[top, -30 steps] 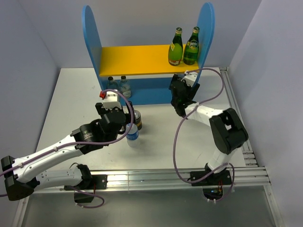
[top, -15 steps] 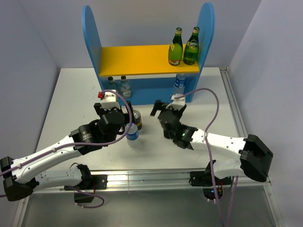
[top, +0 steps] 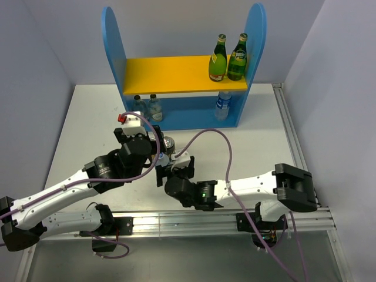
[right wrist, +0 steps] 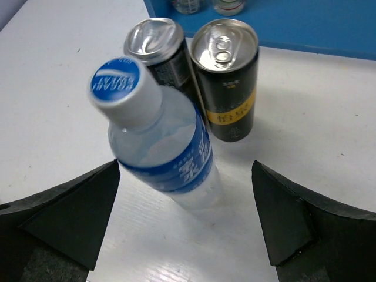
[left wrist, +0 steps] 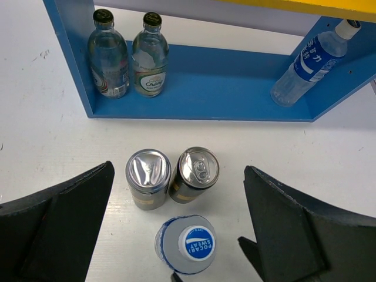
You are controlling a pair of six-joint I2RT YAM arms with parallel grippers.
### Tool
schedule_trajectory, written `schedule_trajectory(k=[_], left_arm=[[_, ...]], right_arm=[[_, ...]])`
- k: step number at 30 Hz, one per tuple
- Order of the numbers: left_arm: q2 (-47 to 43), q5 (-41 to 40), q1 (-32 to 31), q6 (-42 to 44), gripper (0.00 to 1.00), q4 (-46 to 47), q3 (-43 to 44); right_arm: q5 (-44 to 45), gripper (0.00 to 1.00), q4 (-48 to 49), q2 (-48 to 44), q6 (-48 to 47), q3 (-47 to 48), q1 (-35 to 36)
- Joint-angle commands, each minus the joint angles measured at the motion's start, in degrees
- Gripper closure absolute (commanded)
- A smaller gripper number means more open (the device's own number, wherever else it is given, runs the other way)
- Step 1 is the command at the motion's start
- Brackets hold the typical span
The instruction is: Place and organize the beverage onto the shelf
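Task thing vs R claw: water btl [right wrist: 158,135], blue cap + blue label, stands on the table [top: 88,117] right in the gap of the R claw [right wrist: 185,176]. One finger on each side of it, approx at label height.
R claw state: spread wide, nothing gripped. White table shows between the right finger and the btl, but the left fingertip meets the btl's edge in the view, so can't tell if it touches.
L claw state: L claw [left wrist: 178,176] also spread wide, gripping nothing.
L claw vs drinks: in the L wrist view both cans lie in the gap between its fingers, w/ the water btl's cap nearer the cam. No finger touches any of them.
Cans: silver-top can [right wrist: 161,50] and gold-band can [right wrist: 228,76], upright, side by side and touching. Both are on the shelf side of the water btl, just beside it. Can't tell if btl and cans touch.
In the way: the 2 cans stand between the water btl and the shelf [top: 113,41]. In the top view both claws crowd the same cluster and the btl is mostly hidden under them.
Shelf, upper board: 2 green btls [top: 218,57] upright at the R end, next to each other, near the R side panel.
Shelf, lower tier L: 2 clear glass btls [left wrist: 108,54] w/ dark caps, side by side by the L panel.
Shelf, lower tier R: 2nd water btl [left wrist: 311,61] near the R panel. Looks tilted in the wrist view; can't tell if it truly leans.
Lower tier middle: bare blue base between the glass btls and the 2nd water btl.
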Motion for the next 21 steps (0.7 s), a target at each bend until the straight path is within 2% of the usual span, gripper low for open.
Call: schedule_trajectory(k=[1, 9, 14, 17, 18, 20, 21], left_arm=[[-1.21, -1.15, -0.45, -0.3, 0.01, 0.56, -0.21], [-0.95, -1.15, -0.62, -0.22, 0.01, 0.73, -0.3], [-0.59, -1.23, -0.8, -0.3, 0.01, 0.47, -0.12], [-0.59, -1.06, -0.89, 0.05, 0.0, 0.99, -0.3], [-0.51, -1.15, -0.89, 0.05, 0.01, 0.91, -0.12], [-0.07, -1.41, -0.97, -0.13, 0.01, 0.64, 0.05], [0.02, -1.5, -1.06, -0.13, 0.01, 0.38, 0.06]], right_arm=[[1.51, 0.0, 1.43, 2.38, 1.43, 4.78, 0.7], [1.6, 0.01, 6.18, 9.41, -1.12, 7.77, -0.08], [0.46, 0.1, 9.69, 11.7, -1.03, 6.63, -1.93], [0.97, 0.44, 10.49, 12.93, -0.42, 6.54, -3.16], [1.33, 0.6, 10.49, 13.02, -0.24, 6.28, -3.34], [2.12, 0.76, 10.66, 12.33, -0.33, 5.75, -3.51], [2.12, 0.92, 10.32, 11.8, -0.33, 5.23, -3.43]])
